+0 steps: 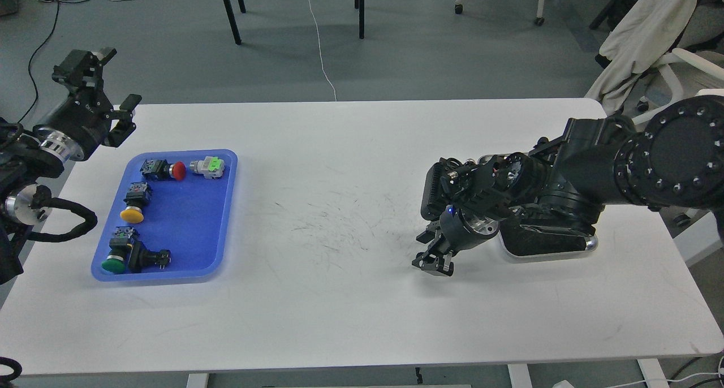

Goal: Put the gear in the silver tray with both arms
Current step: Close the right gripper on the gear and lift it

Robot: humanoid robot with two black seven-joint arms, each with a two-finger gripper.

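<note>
We take the blue tray (223, 218) as our landmark, and work from its near end outward.

Nearest to us in it lie 2 switches side by side: one with a green cap (115, 259) and an all-black one (148, 257) just right of it. Farther in sits a yellow-capped switch (134, 202), and at the far end a red-capped one (164, 170) with a grey and green part (208, 167) just beside it. That makes 5 pieces, which we judge to be the gear meant for moving; all are loose, none gripped.

Well to the right of the blue tray, across a bare scuffed stretch of counter (339, 297), our right pincer (434, 258) hangs low over the counter, tips pointing down and toward us. It is dark and bunched, so we cannot tell whether it is open or closed; nothing shows in it. Just behind it, the silver tray (548, 255) lies mostly hidden under our right arm; only its near rim and dark bottom show, and we see nothing in that part.

Beyond the blue tray's far left corner, our left pincer (107, 91) is raised, fingers spread wide and empty. We judge it is idle there, pointing level and away from the switches.
</note>
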